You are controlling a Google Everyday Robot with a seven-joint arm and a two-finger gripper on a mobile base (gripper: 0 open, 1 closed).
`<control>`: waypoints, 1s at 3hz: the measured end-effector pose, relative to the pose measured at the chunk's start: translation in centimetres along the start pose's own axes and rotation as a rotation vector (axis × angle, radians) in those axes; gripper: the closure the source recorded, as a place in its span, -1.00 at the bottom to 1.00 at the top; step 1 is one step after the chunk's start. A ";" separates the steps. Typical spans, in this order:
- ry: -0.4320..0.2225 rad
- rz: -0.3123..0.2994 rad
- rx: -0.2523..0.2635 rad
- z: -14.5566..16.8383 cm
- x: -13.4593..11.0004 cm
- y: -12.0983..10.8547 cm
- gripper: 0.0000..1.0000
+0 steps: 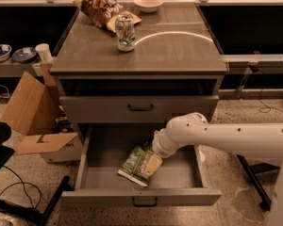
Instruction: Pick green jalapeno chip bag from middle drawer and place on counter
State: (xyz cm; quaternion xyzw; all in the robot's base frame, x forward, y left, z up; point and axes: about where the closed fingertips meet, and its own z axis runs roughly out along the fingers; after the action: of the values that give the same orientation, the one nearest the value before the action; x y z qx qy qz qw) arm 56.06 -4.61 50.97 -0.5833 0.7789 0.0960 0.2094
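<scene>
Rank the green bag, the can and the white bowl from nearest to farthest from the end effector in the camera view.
The end effector is down inside the open drawer.
1. Green bag: on the drawer floor, right at the end effector.
2. Can: up on the counter, left of centre.
3. White bowl: at the counter's back edge, beyond the can.

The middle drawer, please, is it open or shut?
Shut: it's the middle drawer that is pulled out, floor showing, green jalapeno chip bag lying inside, the claw at the bag.
</scene>
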 end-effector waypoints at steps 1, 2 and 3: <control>-0.037 0.060 -0.015 4.9 0.8 -1.4 -1.00; -0.013 0.093 -0.032 8.5 1.4 -1.9 -1.00; -0.006 0.128 -0.068 11.8 1.8 -2.0 -0.64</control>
State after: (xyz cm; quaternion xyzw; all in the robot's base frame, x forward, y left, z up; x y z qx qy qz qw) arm 60.06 -2.14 39.83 -0.5388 0.8103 0.1370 0.1852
